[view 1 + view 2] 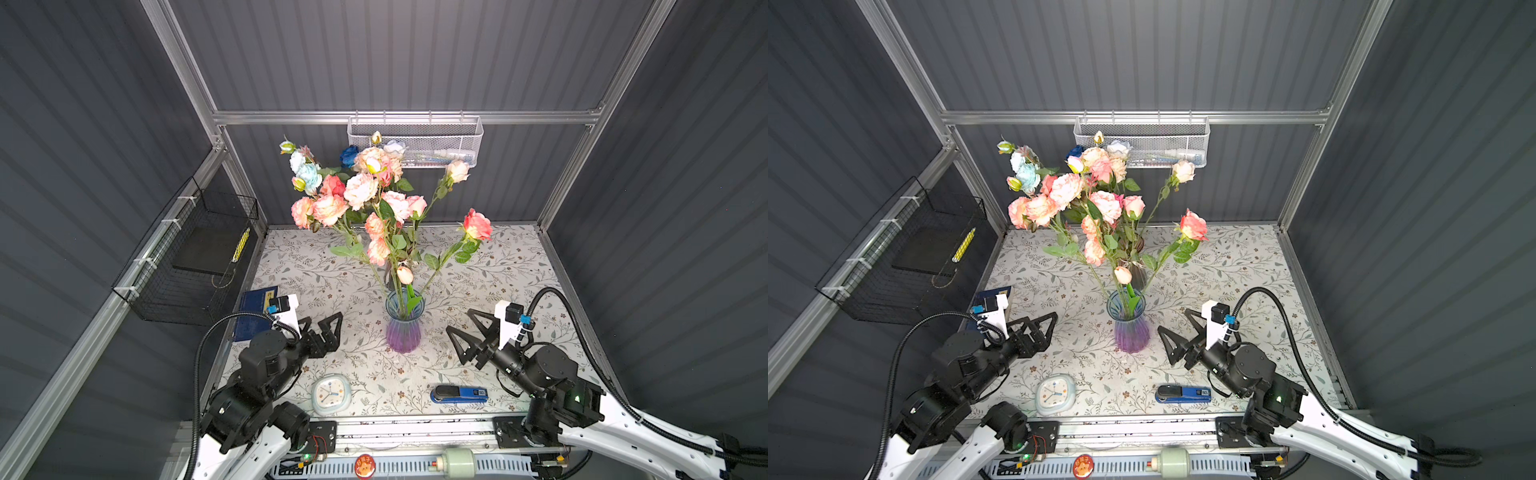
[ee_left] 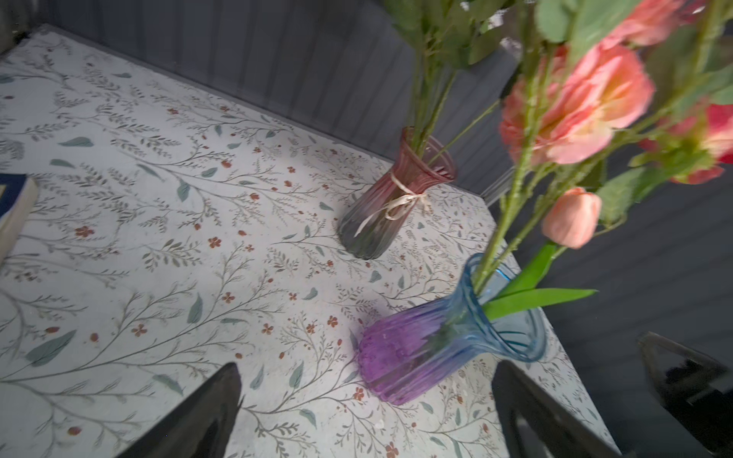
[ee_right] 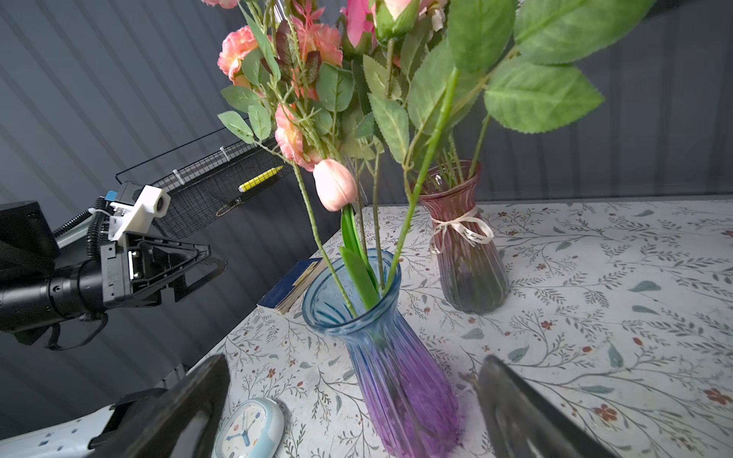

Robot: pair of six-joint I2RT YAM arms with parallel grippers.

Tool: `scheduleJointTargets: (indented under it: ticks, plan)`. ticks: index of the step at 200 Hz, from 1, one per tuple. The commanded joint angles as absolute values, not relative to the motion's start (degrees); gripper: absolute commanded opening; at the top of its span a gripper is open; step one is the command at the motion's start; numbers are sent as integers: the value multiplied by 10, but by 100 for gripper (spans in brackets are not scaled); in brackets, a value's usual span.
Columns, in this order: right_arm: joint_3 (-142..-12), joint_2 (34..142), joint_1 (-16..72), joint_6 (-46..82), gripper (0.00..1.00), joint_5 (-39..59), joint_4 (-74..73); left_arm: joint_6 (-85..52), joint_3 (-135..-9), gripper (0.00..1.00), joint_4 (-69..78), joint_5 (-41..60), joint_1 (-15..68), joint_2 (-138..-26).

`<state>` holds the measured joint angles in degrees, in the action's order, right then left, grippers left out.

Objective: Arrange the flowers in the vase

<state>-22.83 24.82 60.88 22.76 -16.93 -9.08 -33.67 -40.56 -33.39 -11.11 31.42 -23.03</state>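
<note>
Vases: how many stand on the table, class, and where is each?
2. The blue-purple vase stands in the middle of the table; the pink vase, tied with a ribbon, stands just behind it. Both hold flowers, which might hide another.

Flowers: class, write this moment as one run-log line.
flowers: stems in blue vase and red vase | left gripper: open, empty | right gripper: open, empty | grippers flank blue vase, not touching

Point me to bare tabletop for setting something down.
Free: far-right table corner behind the right hand; far-left strip between book and red vase. Crowded: centre, blue vase and flowers; front edge holds clock and stapler.
</note>
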Motion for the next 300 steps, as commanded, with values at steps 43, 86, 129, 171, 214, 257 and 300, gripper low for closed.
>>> scheduleJointTargets:
  ticks: [43, 86, 129, 171, 214, 257, 300]
  plan:
    - [-224, 241, 609, 230, 99, -188, -83, -301, -345, 100, -224, -360, 316, -364]
    - [-221, 232, 609, 228, 99, -200, -77, -212, -328, 100, -68, -448, 308, -502]
    - [-213, 219, 609, 229, 99, -201, -64, -154, -372, 100, -5, -384, 184, -643]
    - [-212, 211, 608, 230, 99, -207, -53, -75, -336, 100, 135, -333, 114, -720]
    - [-233, 204, 607, 229, 99, -221, -4, -22, -278, 100, 342, -292, 90, -805]
    - [-236, 197, 607, 224, 99, -228, -5, -13, -240, 100, 481, -245, 71, -868]
    - [-258, 246, 606, 217, 99, -276, 22, -19, -176, 100, 712, -239, 61, -986]
